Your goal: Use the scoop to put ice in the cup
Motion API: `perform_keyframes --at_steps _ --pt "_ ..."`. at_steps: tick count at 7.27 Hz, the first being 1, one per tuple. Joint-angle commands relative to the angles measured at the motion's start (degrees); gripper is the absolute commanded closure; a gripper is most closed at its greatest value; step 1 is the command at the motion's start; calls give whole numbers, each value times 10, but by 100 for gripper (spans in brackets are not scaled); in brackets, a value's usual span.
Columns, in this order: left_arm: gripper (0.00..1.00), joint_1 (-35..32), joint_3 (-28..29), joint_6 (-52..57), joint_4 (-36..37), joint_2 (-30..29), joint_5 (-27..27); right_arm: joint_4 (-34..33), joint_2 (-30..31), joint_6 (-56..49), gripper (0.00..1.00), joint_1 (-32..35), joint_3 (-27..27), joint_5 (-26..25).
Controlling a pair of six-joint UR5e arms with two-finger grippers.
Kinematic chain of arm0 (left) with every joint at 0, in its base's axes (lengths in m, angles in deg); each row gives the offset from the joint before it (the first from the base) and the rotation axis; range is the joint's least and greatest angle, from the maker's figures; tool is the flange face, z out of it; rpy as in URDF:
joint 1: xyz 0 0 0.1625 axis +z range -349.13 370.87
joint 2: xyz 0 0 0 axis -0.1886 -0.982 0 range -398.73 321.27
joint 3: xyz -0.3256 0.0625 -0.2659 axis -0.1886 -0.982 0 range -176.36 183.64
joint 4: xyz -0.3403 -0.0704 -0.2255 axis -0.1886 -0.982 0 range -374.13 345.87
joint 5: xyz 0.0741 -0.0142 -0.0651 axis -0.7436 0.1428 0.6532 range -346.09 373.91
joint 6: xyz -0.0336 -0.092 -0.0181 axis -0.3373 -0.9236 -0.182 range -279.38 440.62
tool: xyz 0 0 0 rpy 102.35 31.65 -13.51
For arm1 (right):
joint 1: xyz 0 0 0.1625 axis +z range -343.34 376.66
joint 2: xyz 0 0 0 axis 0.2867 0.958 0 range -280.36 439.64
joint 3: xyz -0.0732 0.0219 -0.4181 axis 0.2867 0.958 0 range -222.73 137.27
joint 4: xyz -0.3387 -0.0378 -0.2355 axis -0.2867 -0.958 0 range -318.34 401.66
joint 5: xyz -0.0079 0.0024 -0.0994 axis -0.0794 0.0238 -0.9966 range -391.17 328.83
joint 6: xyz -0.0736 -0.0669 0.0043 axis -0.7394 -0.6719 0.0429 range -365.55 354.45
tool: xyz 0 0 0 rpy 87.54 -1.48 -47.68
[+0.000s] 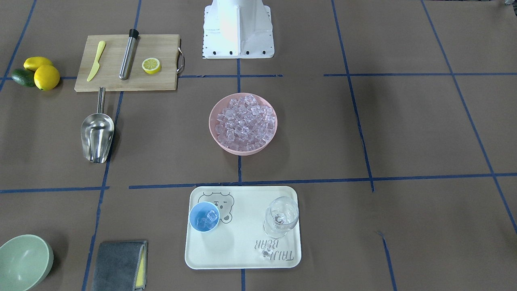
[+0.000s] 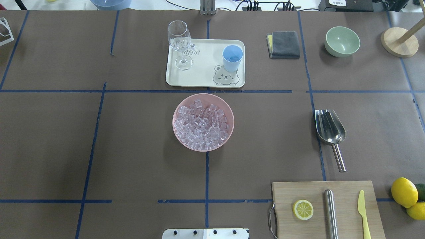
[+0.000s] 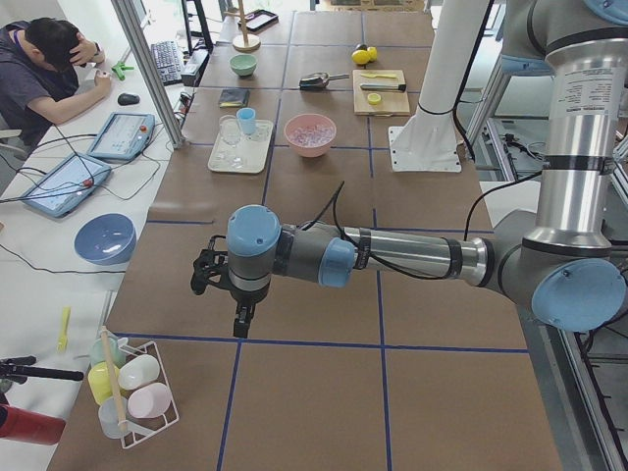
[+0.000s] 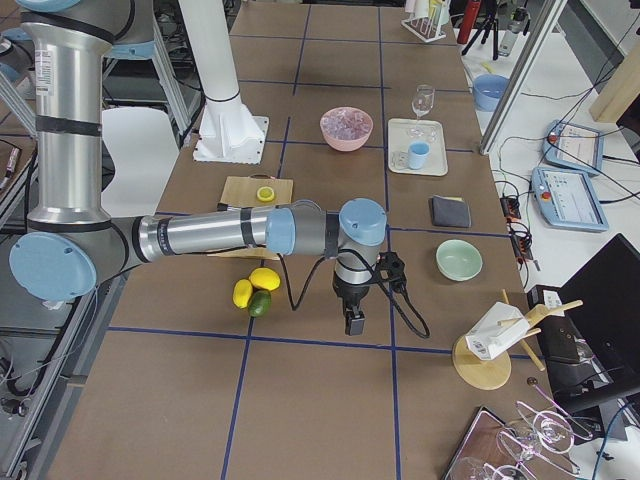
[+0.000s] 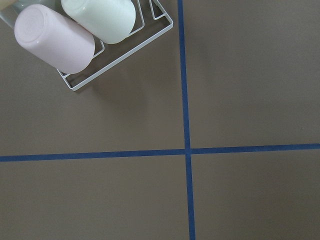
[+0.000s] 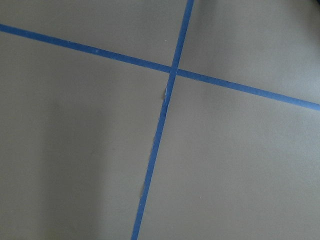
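Note:
Many clear ice cubes [image 1: 243, 121] fill a pink bowl [image 2: 179, 136] at the table's middle. The light-blue cup [image 1: 204, 216] stands on the white tray [image 1: 242, 258] with a few cubes inside; it also shows in the overhead view [image 2: 232, 58]. One loose cube [image 1: 265, 253] lies on the tray. The steel scoop [image 1: 97, 131] lies empty on the table, apart from both arms. My left gripper [image 3: 238, 319] hangs over bare table far from these things. My right gripper [image 4: 354, 322] hangs near the lemons. I cannot tell whether either is open or shut.
A stemmed glass [image 1: 281, 216] stands on the tray. A wooden board [image 1: 161, 83] holds a lemon slice, yellow knife and steel cylinder [image 1: 128, 53]. Lemons [image 1: 46, 76], a grey cloth [image 1: 119, 264] and a pale-green bowl [image 1: 24, 260] sit around. A wire rack of cups [image 5: 75, 37] lies below the left wrist.

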Motion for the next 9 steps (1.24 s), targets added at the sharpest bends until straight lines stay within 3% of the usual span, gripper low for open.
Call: perform_keyframes --at_steps 1,7,9 --pt "0 0 -8 0 -2 20 -3 1 2 -2 0 17 -1 25" --pt "0 20 1 1 4 21 -5 -2 21 0 0 17 2 24" --pt "0 38 1 1 4 21 -37 0 22 0 0 17 -1 17"
